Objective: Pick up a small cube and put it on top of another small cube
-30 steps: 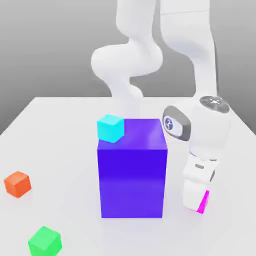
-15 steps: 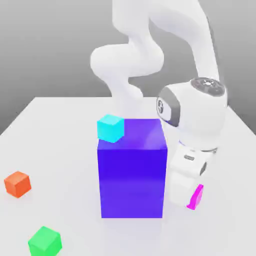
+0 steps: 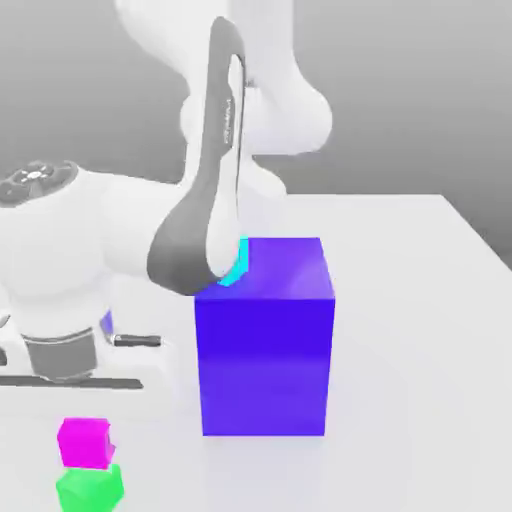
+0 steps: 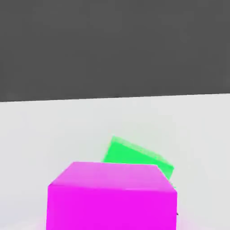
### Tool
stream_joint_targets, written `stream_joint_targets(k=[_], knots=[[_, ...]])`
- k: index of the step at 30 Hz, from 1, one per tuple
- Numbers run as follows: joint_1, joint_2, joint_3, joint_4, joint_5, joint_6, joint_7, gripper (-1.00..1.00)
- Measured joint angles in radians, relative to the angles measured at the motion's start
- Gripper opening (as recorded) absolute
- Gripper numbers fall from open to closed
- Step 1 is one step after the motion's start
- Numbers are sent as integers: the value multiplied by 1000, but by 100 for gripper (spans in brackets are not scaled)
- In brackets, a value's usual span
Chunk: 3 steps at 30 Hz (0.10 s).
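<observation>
Plainly, no writing or label can be read anywhere on the scene. The white arm (image 3: 120,250) sprawls across the exterior view's left half, its dark-trimmed link leaning over the table (image 3: 420,330); a second ago it stood on that view's right, beside the blue block (image 3: 265,340), which has kept its place. The cyan cube (image 3: 238,268) on the block's top corner is now mostly hidden behind the arm's dark link, where earlier it showed whole. The hand with its gripper (image 3: 70,385) hangs low at the exterior view's left, just above the pink cube (image 3: 83,442), and I cannot tell from either view whether the jaws are released or clenched, since the fingertips themselves are not clear. The pink cube is just above the green cube (image 3: 88,488) near the front edge on the exterior view's left; a gap seems to show between it and the hand above, though that is not certain. A second ago the pink cube sat low at the block's right side under the hand, and the green cube lay bare. In the hand view the pink cube (image 4: 112,197) lies close in front, with the green cube (image 4: 134,155) showing past its far edge, turned askew to it.
</observation>
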Motion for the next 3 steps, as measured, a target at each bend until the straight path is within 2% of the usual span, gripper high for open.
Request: stream_joint_targets(k=[3], knots=[[0,0,0,0,0,0,0,100]])
